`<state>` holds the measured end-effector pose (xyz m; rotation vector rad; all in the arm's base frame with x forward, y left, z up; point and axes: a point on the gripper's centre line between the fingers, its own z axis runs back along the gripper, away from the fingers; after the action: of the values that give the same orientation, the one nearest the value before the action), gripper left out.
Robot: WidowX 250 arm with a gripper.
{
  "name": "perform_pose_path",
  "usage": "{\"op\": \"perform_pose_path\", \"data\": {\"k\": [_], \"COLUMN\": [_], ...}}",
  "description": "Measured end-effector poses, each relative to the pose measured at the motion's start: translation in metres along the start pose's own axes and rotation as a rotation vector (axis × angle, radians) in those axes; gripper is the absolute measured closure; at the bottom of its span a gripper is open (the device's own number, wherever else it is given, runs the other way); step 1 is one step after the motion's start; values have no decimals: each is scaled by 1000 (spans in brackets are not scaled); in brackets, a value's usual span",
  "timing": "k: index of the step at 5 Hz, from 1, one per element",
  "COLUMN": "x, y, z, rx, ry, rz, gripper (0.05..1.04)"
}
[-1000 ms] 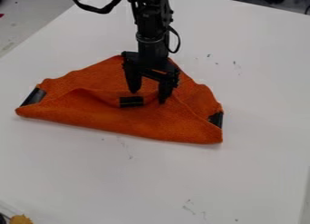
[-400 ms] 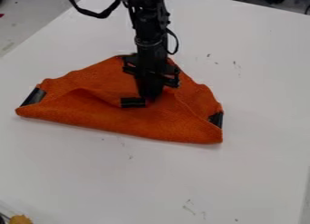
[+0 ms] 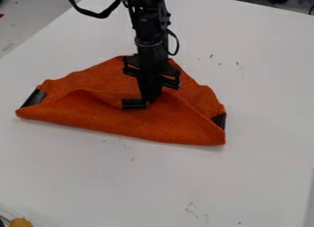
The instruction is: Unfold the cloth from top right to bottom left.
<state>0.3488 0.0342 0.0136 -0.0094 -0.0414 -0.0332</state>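
orange cloth [image 3: 116, 125] lies across the left and middle of the white tabletop [image 3: 245, 171], folded into a lopsided triangle. its weave looks thick, soft and faintly nubbly. the long near side is rounded like a roll, slanting slightly down to the right; the far sides are wavy and narrow towards the top, behind the gripper [image 3: 149, 99]. a loose flap runs over the middle, with a raised, curving lip and shallow hollows behind it. smooth black patches show at the left corner [image 3: 34, 98] and the right corner [image 3: 219, 120], and a small dark oblong patch [image 3: 134, 104] sits on the flap's edge, just beside the fingertips.

the gripper hangs down over the middle of the cloth, its fingers narrow and drawn together, pinching the flap's edge. above it the black arm [image 3: 149, 33] comes in from the top edge, all hard joints and angular plates, with a thin cable loop [image 3: 175, 42] at its side.

compared with the first frame, the spread fingers have come together beside the dark patch, and the flap to their right has a smoother, fuller ridge. the outer corners lie where they did.

thin dark scuffs mark the smooth tabletop. a bumpy yellow-brown thing [image 3: 21, 222] shows at the lower left.
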Motion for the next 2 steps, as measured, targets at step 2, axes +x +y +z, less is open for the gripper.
{"op": "perform_pose_path", "data": {"k": [2], "x": [-10], "y": [-12], "z": [74], "rx": [165], "ry": [0], "rz": [-92], "gripper": [1030]}}
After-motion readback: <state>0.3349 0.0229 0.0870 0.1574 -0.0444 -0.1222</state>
